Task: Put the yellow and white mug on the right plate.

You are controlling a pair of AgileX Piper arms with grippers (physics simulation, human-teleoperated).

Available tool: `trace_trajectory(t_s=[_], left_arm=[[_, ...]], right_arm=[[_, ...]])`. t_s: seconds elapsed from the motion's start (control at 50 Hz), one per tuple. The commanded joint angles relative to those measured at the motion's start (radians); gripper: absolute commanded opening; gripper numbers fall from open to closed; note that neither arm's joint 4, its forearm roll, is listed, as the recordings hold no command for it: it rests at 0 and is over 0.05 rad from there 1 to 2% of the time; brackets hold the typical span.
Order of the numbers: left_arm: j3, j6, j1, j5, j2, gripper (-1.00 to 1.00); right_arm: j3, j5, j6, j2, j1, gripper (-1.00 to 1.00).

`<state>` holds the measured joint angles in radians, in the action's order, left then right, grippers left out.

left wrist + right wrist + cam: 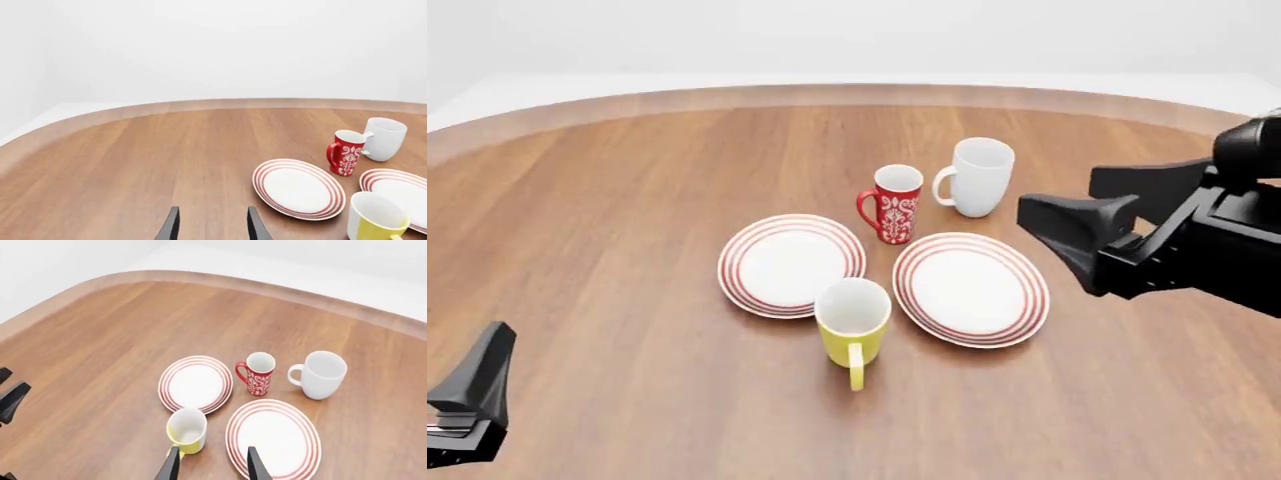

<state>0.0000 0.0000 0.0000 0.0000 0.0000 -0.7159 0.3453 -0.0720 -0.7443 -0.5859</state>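
Closest thing in the front view is the left gripper (467, 405), parked low at the near left corner of the table (627, 250), well away from everything; its wrist view shows the two fingers apart with nothing between them. The right gripper (1068, 225) is up in the air over the right side, jaws also spread and empty, looking down at the crockery. The yellow and white mug (854, 325) stands upright on the bare wood, just in front of the gap between the two plates, handle pointing back toward the arms. The right plate (972, 288) is empty and just beside it. What worries me: the left plate (791, 264) is equally close, and the red patterned mug (894, 204) and white mug (977, 177) sit right behind. A sloppy descent could clip the yellow mug's rim and tip it, or a sideways carry could catch the plate's edge.
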Motion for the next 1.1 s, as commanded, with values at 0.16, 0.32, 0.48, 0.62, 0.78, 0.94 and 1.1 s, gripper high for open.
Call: trace_trajectory(t_s=[0.16, 0.32, 0.48, 0.62, 0.78, 0.94, 1.1], left_arm=[[0.0, 0.0, 0.0, 0.0, 0.0, 1.0], [0.0, 0.0, 0.0, 0.0, 0.0, 1.0], [0.0, 0.0, 0.0, 0.0, 0.0, 1.0], [0.0, 0.0, 0.0, 0.0, 0.0, 1.0], [0.0, 0.0, 0.0, 0.0, 0.0, 1.0], [0.0, 0.0, 0.0, 0.0, 0.0, 1.0], [0.0, 0.0, 0.0, 0.0, 0.0, 1.0]], right_arm=[[-0.047, 0.034, -0.075, -0.109, -0.105, 1.0], [-0.044, 0.03, -0.095, -0.133, -0.146, 1.0], [-0.07, 0.052, -0.08, -0.127, -0.168, 1.0], [-0.073, 0.052, -0.061, -0.118, -0.164, 1.0], [-0.073, 0.052, -0.061, -0.118, -0.164, 1.0], [-0.064, 0.05, -0.07, -0.122, -0.167, 1.0], [-0.082, 0.065, -0.178, -0.11, -0.166, 1.0]])
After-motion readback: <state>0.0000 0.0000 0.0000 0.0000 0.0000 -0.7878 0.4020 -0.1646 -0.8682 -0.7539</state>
